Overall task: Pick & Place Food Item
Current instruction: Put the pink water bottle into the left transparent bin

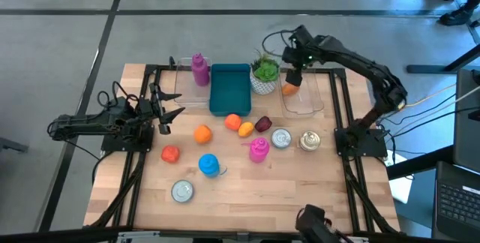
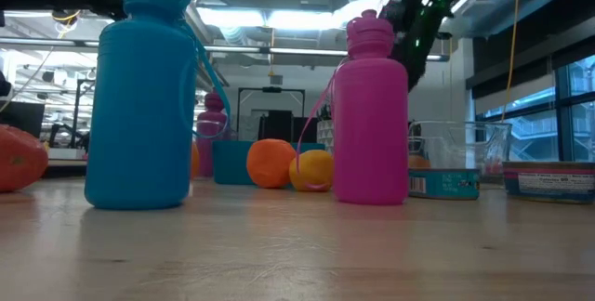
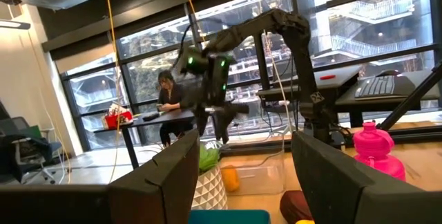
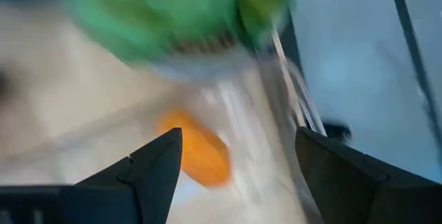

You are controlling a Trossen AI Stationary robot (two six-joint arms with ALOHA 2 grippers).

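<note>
- An orange food item (image 1: 289, 88) lies in the far left corner of a clear container (image 1: 307, 97) at the far right of the wooden table (image 1: 247, 190), just beside a potted green plant (image 1: 264, 74).
- The right gripper (image 1: 294, 73) hangs over that corner, fingers spread apart and holding nothing; in the right wrist view the orange piece (image 4: 197, 148) shows free between the two fingers.
- The left gripper (image 1: 166, 113) waits at the left edge of the table, fingers parted and empty.
- A teal tray (image 1: 229, 89) sits left of the plant, with a magenta bottle (image 1: 199, 69) beyond it on the left.
- Mid-table lie two orange fruits (image 1: 233, 122), a yellow-orange piece (image 1: 246, 129) and a dark red piece (image 1: 263, 124).
- Nearer stand a pink bottle (image 1: 259, 149), a blue bottle (image 1: 208, 165), a red-orange fruit (image 1: 170, 154) and three tins (image 1: 281, 139).
</note>
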